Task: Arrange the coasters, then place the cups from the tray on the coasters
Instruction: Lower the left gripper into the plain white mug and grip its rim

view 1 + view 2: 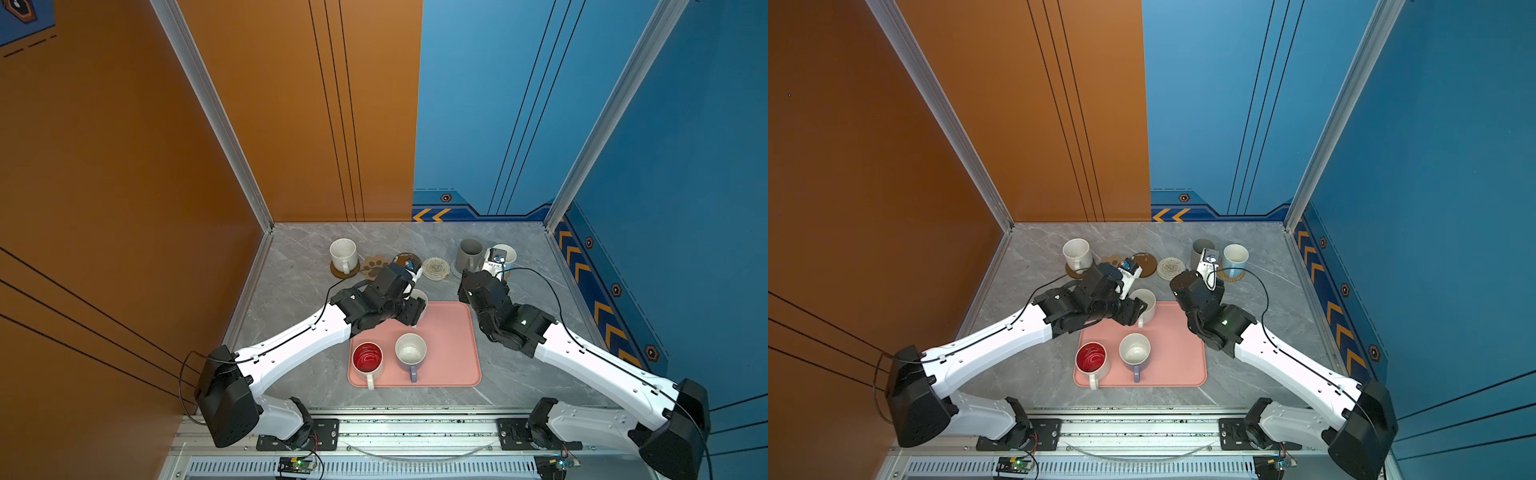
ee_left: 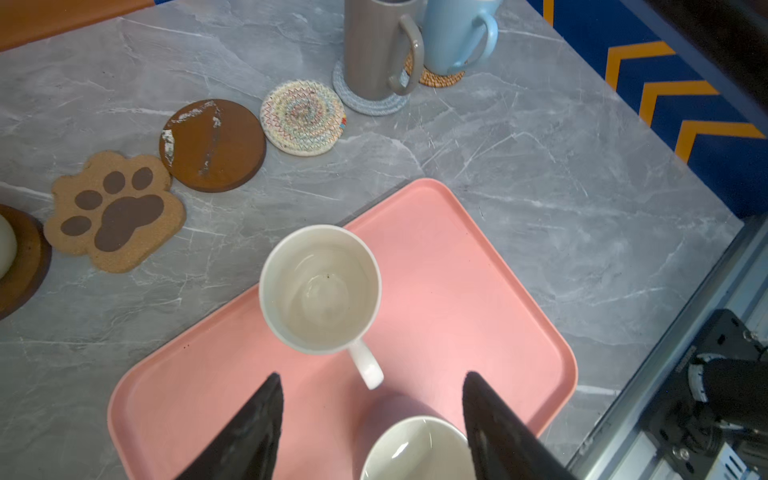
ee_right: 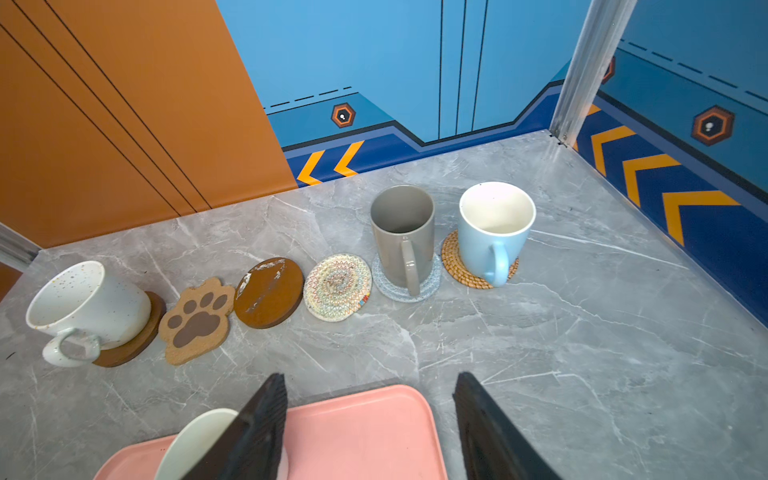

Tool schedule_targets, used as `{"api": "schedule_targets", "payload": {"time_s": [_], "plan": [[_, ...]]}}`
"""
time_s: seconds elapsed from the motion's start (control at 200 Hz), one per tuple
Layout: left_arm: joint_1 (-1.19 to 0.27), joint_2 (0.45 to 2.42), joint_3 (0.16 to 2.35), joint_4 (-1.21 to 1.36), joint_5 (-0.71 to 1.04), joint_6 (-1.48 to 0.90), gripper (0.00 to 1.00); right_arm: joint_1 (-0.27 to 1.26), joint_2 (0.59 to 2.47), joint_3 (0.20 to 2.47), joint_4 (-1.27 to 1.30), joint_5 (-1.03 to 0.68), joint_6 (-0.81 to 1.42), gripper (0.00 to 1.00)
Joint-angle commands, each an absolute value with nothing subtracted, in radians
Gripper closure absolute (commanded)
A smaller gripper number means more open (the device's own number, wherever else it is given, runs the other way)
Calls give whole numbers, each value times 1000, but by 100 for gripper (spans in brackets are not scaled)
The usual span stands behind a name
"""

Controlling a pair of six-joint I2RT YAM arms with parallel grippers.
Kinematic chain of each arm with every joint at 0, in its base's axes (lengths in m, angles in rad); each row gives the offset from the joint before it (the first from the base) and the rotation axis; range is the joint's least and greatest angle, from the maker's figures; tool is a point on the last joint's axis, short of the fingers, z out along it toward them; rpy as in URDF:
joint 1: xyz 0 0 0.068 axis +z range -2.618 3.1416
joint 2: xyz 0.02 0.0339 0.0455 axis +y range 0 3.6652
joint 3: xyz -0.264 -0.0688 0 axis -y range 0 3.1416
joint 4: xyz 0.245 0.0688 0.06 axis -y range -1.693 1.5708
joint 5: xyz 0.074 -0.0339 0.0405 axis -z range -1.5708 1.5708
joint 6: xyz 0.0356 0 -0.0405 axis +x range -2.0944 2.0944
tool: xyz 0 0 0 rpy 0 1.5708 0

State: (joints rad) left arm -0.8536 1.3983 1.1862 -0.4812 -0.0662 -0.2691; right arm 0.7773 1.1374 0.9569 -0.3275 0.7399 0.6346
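The pink tray (image 1: 453, 353) holds three cups: a red-inside mug (image 1: 367, 358), a lavender mug (image 1: 410, 353) and a white mug (image 2: 320, 291) at the middle of its far edge. My left gripper (image 2: 372, 380) hangs open above the tray, its fingers either side of the white mug's handle tip and the lavender mug (image 2: 415, 449). My right gripper (image 3: 370, 378) is open and empty over the tray's far right corner (image 3: 353, 432). Along the back lies the coaster row. The paw print (image 3: 197, 320), brown disc (image 3: 269, 293) and cream woven round (image 3: 336, 286) are bare.
A speckled white mug (image 3: 87, 307) sits on a brown disc (image 3: 137, 345) at the row's left end. A grey mug (image 3: 403, 232) stands on the blue-grey coaster (image 3: 428, 286) and a light blue mug (image 3: 494, 228) on the rattan one (image 3: 457, 266). Walls close three sides.
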Motion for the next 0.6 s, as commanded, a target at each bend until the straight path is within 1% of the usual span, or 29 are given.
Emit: {"api": "schedule_targets", "payload": {"time_s": [0.0,0.15,0.225,0.24,0.27,0.596], "plan": [[-886,1416,1229,-601,-136,-300,29,759,1070,902,-315,785,668,37],[-911,1452,1234,-646,-154,-364,28,723,976,826,-303,781,687,37],[-913,1470,1230,-655,-152,-388,28,709,945,792,-285,748,698,36],[-913,1473,1230,-655,-151,-393,28,678,941,787,-283,738,701,36],[-914,1482,1228,-655,-150,-403,28,664,933,780,-281,722,706,36],[-910,1567,1238,-652,-154,-433,29,639,944,767,-267,684,717,35]]}}
